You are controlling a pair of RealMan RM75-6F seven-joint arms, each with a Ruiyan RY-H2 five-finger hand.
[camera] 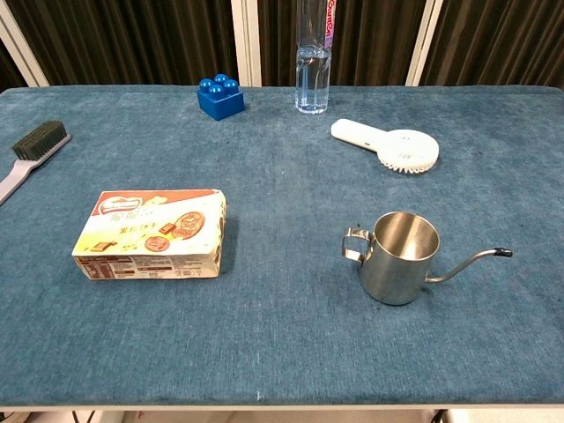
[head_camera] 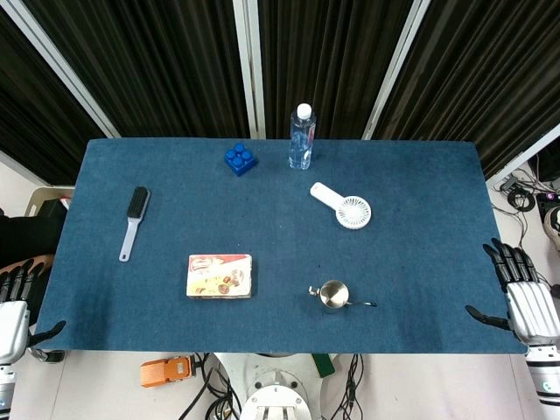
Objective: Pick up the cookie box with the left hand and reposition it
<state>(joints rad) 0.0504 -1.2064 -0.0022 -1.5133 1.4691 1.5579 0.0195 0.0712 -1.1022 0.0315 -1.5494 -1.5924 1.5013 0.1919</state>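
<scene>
Head view shows both hands off the table, at its near corners. The left hand sits beside the near-left corner, fingers extended and slightly apart, thumb stuck out toward the table edge; it holds nothing and touches nothing that can be seen. The right hand sits by the near-right corner in the same pose, fingers straight and spread, thumb out, empty. Neither hand appears in the chest view.

The cookie box lies flat on the blue cloth, left of centre and toward the near edge, printed face up, well apart from the left hand. Chest view shows the box with its long side facing the camera.

A steel pitcher with a thin spout stands to the right of the box. Farther back lie a white fan, a blue brick and an upright bottle. A brush lies near the left edge.
</scene>
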